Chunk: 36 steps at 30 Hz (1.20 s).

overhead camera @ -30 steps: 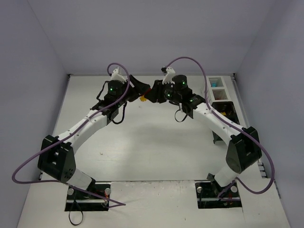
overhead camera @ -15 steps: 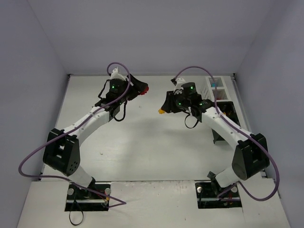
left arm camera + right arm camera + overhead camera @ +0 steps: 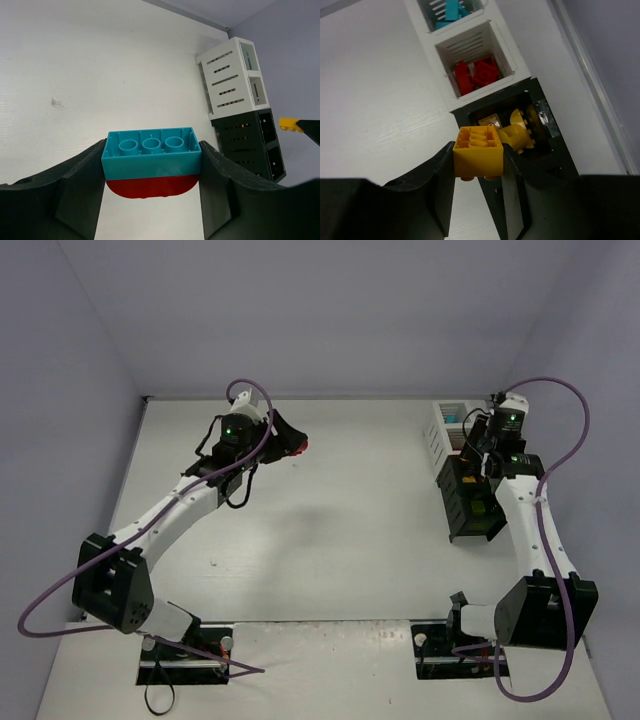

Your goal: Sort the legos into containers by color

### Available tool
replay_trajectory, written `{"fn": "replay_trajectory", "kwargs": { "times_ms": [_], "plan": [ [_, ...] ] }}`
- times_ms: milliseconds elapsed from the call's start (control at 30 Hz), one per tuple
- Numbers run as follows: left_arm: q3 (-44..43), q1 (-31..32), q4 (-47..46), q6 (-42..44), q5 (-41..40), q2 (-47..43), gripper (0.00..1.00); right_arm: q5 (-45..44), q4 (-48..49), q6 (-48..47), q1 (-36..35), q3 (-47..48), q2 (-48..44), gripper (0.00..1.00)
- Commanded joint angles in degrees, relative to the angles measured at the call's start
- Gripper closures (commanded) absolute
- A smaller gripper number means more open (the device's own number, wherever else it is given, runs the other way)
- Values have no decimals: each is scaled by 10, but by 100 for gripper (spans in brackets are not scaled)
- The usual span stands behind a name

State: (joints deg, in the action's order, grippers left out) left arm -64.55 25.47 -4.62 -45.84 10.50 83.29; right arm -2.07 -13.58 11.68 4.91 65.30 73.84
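Observation:
My left gripper is shut on a cyan brick with a red rounded piece stuck under it, held above the table at the back, left of centre. My right gripper is shut on a yellow brick and hovers over the row of containers at the right. The white bin holds cyan pieces in one compartment and red bricks in the other. The black bin holds yellow pieces right beyond the held brick.
The bin row also shows in the left wrist view, white then black, with the yellow brick above it. The table's right edge rail runs close beside the bins. A green piece lies in a nearer black compartment.
The two grippers were together at the back centre. They pulled apart: my right arm swung right with the yellow brick to above the bins; my left kept the red and cyan piece.

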Motion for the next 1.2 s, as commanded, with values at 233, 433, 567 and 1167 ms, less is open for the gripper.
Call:
{"fn": "replay_trajectory", "kwargs": {
  "times_ms": [233, 433, 567, 1167],
  "plan": [
    [-2, 10, 24, 65, 11, -72, 100, -50, -1, 25, 38, 26, 46, 100],
    [-4, 11, 22, 62, 25, -72, 100, -39, 6, 40, 38, 28, 103, 100],
    [-6, 11, 17, 55, 31, -70, 100, -38, 10, 42, 37, 25, 110, 71],
    [-75, 11, -76, -120, 52, 24, 97, 263, 187, 30, -128, 9, -38, 36]
  ]
}}
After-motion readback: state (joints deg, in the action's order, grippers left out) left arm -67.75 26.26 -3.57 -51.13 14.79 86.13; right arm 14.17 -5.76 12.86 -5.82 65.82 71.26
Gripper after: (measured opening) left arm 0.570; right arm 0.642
